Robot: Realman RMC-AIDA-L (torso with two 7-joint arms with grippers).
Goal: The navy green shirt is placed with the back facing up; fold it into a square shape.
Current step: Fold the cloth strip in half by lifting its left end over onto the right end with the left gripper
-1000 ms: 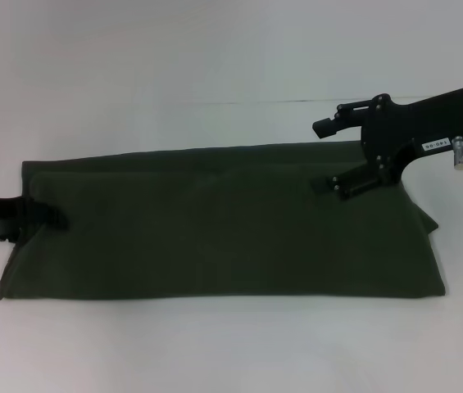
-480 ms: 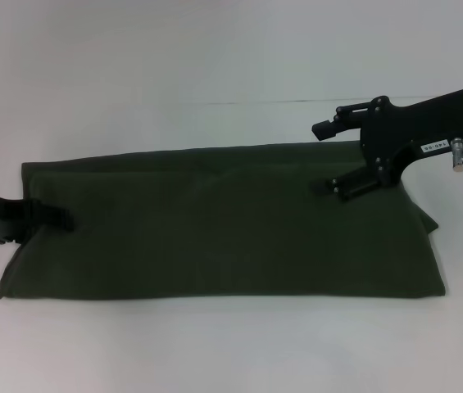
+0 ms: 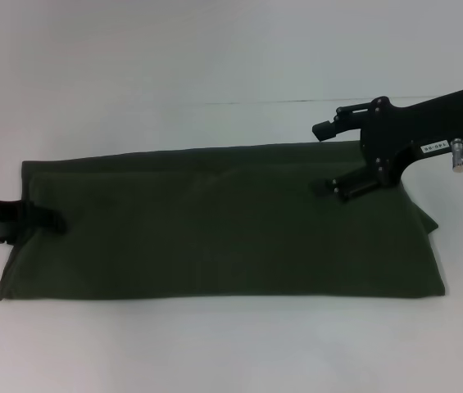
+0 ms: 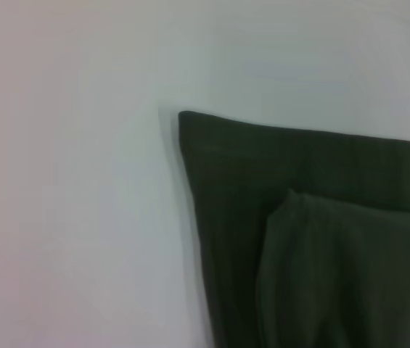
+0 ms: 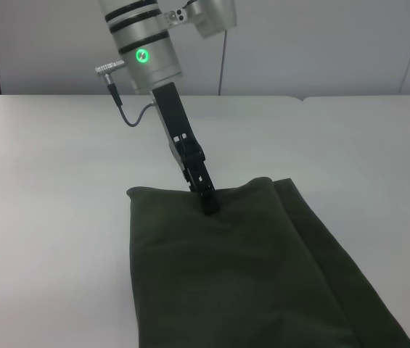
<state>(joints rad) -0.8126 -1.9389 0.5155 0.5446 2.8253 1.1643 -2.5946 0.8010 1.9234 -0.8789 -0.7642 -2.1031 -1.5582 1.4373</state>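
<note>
I'm keeping the navy green shirt (image 3: 223, 221) lying as a long band across the bench (image 3: 215, 57), left gripper (image 3: 51, 219) resting open at its 9 o'clock edge, right gripper (image 3: 323, 157) hovering wide at 2 o'clock, probably for the next fold.

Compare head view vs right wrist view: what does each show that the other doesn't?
Head view only: the right gripper, open, one finger raised above the far edge of the navy green shirt and the other low over the fabric near its right end. It also takes in the shirt's whole long folded band, corner to corner.

Right wrist view only: the left arm's silver wrist with a green light, a cable, and a wall behind the table.

Both: the shirt on the white table, and the left gripper at the shirt's left end.
</note>
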